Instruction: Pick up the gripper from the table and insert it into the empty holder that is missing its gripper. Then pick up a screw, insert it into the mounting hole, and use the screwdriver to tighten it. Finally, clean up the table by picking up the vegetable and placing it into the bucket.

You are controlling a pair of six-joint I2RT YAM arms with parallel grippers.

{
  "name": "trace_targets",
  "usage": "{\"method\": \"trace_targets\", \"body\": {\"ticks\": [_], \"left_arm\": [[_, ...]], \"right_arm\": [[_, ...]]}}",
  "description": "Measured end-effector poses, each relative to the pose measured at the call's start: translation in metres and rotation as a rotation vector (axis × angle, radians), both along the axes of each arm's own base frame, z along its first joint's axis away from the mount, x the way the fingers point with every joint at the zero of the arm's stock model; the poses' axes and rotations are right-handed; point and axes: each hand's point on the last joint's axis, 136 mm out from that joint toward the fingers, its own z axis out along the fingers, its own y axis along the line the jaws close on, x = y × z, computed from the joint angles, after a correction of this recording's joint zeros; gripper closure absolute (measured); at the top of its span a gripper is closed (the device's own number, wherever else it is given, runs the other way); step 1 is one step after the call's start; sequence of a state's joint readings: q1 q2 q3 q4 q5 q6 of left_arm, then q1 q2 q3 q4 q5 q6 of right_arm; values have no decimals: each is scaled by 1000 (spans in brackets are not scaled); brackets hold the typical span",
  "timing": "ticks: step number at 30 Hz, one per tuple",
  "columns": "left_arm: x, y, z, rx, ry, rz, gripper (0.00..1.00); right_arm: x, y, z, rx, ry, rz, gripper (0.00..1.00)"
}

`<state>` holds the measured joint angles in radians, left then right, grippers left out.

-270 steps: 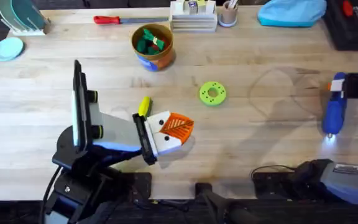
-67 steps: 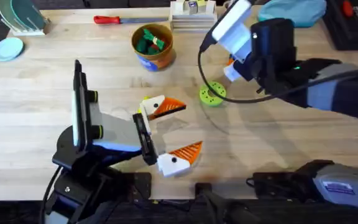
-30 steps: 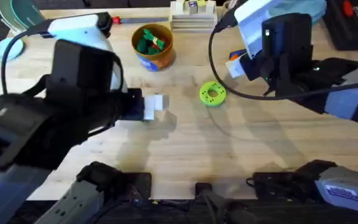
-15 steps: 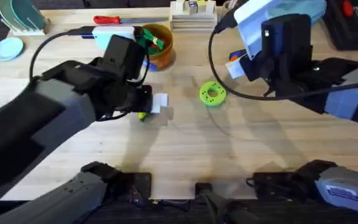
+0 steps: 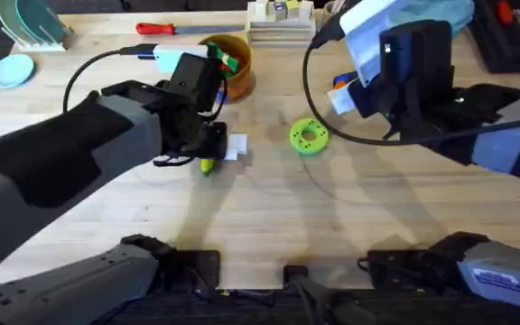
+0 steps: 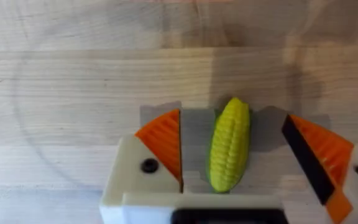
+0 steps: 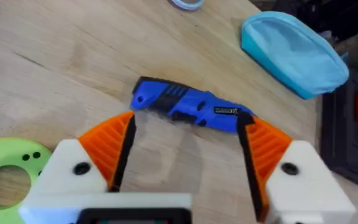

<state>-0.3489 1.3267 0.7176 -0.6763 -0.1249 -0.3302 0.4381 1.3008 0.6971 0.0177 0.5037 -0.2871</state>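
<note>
Corn cob point(image 6: 229, 144) between spread left gripper point(image 6: 235, 155) fingers, green end hidden; right gripper point(image 7: 185, 163) fingers apart above screwdriver point(image 7: 191, 112)

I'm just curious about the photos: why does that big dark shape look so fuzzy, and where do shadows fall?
Overhead view: the left arm rises near the camera, so it looks large and blurred. Left wrist view: the corn is sharp, grey shadow beside it. Right wrist view: the screwdriver is slightly soft.

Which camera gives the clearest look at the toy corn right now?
The left wrist view: the corn lies on the wood between the left gripper's open fingers, unobstructed along most of its length. The overhead view shows just a yellow-green sliver under the left arm. The right wrist view faces the blue screwdriver instead.
</note>
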Motion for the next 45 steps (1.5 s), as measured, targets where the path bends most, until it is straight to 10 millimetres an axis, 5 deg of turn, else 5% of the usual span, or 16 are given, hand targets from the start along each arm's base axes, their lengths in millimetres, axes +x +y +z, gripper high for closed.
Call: {"method": "trace_targets", "body": {"ticks": [13,15,20,21,35,45], "left_arm": [[9,-3,-11,-1,10,0,29],[9,-4,-11,1,10,-9,199],[12,-5,-8,4,-2,-32,936],[14,-5,-7,4,-7,-37,975],[7,-2,-2,26,36,-40,993],[48,-10,69,25,-71,-29,993]], "right_arm": [[0,0,0,0,0,0,56],[0,0,0,0,0,0,56],[0,0,0,0,0,0,56],[0,0,0,0,0,0,56],[0,0,0,0,0,0,56],[0,0,0,0,0,0,56]]}}
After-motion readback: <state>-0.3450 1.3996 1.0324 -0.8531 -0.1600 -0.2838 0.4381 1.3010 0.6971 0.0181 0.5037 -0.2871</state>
